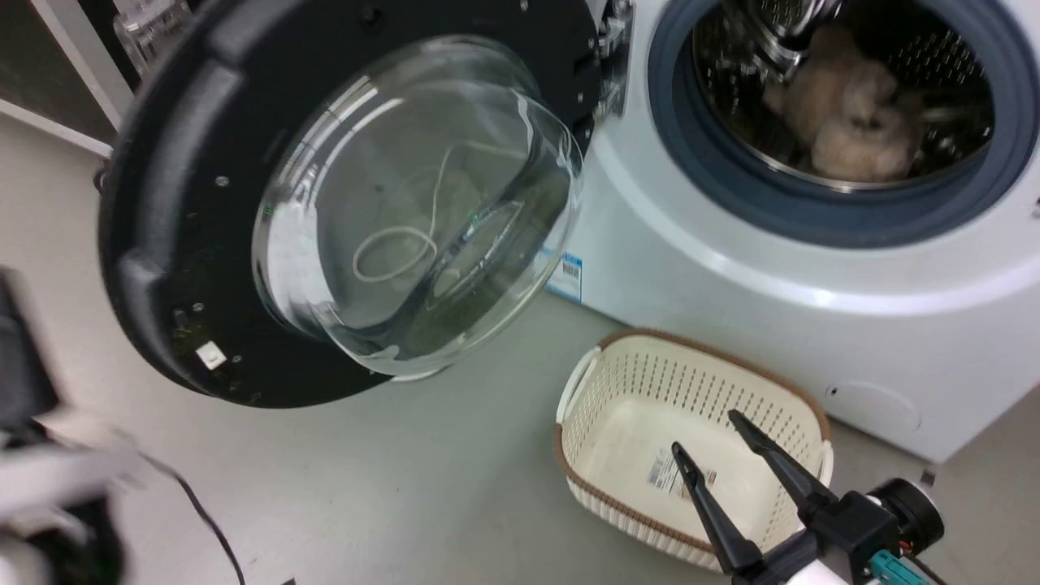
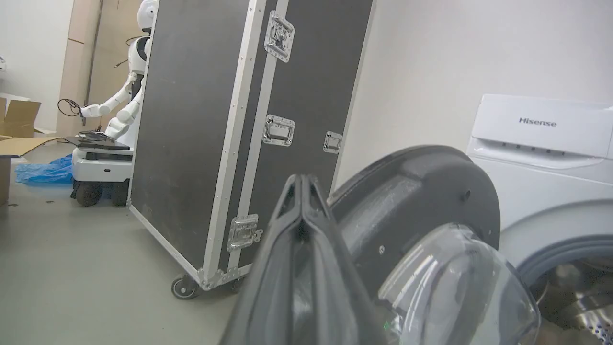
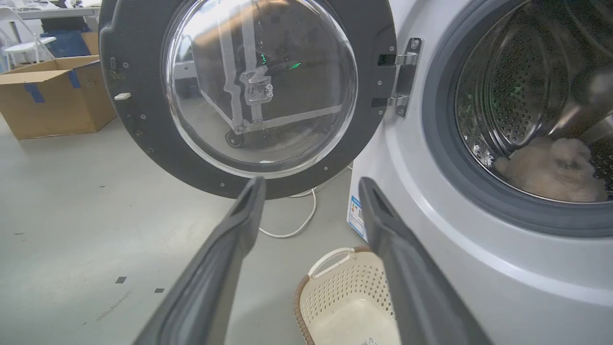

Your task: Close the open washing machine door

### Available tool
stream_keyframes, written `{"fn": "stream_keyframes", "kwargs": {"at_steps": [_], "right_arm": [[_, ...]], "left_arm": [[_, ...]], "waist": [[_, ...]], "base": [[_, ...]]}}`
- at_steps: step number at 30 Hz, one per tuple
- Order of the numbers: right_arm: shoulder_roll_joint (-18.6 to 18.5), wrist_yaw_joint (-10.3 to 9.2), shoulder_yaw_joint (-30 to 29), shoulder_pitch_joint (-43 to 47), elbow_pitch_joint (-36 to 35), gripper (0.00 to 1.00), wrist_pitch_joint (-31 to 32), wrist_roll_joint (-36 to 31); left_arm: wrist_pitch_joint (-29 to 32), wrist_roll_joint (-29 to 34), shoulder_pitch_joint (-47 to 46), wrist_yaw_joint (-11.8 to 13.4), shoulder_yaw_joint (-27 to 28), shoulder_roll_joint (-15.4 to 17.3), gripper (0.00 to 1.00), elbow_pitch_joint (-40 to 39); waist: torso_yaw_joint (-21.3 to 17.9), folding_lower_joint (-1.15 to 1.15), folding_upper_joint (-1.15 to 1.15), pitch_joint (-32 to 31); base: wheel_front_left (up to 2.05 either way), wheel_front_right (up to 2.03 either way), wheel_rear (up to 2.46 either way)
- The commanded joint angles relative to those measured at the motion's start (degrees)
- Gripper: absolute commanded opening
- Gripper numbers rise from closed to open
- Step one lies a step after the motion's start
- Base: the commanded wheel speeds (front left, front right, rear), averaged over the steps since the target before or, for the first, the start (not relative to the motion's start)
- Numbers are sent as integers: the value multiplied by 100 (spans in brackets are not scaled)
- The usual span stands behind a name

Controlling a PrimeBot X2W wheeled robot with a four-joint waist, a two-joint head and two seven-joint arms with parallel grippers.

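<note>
Nearest us, our right claw (image 1: 706,431) hangs wide and empty above the basket (image 1: 617,390). Our left claw (image 2: 301,181) is pinched shut before the door (image 1: 162,203); whether they touch, we cannot tell. That door stands swung open, left of the washer (image 1: 731,268), whose drum (image 1: 934,65) holds 1 blurred fluffy bundle (image 1: 853,122).

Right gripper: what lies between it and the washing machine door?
In the head view, the rim of the cream basket and bare grey floor lie between the open right gripper and the washing machine door.
</note>
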Motion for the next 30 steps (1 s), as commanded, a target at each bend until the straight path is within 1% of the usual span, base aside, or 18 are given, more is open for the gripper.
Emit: {"fn": "stream_keyframes", "kwargs": {"at_steps": [1,4,7,10,11,15,18,21,25,30], "right_arm": [[-78,5,36,6,-35,100,-71,19],[-213,5,79,-98,-60,100,-107,69],[-291,6,125,-204,-74,100,-143,99],[-352,6,191,-302,-78,100,-162,132],[-392,6,243,-360,-71,100,-162,159],[-452,6,269,-391,-43,100,-162,194],[-472,6,270,-397,-32,100,-162,207],[-470,6,284,-393,-5,100,-162,222],[-424,6,292,-360,42,100,-162,236],[-360,6,141,-338,111,100,-162,245]], "left_arm": [[46,-321,-273,-47,186,109,0,142],[793,-1425,-952,-89,655,382,0,714],[1540,-2123,-1539,-13,1010,852,0,1325],[2126,-2728,-2028,154,1305,1128,0,1921],[2730,-3253,-2340,363,1502,1257,0,2433],[3829,-4017,-2523,585,1610,1308,0,2875],[4476,-4356,-2468,590,1578,1366,0,2994],[4989,-4618,-2317,501,1507,1346,0,2984],[5507,-4887,-2015,363,1424,1254,0,2807],[6110,-5271,-1472,213,1364,1021,0,2368]], "waist": [[-39,0,0,151],[-87,0,0,303],[-149,0,0,442],[-235,0,0,533],[-345,0,0,575],[-454,0,0,603],[-505,0,0,606],[-548,0,0,565],[-590,0,0,446],[-686,0,0,198]], "base": [[0,0,0],[0,0,0],[0,0,0],[0,0,0],[0,0,0],[0,0,0],[0,0,0],[0,0,0],[0,0,0],[0,0,0]]}}
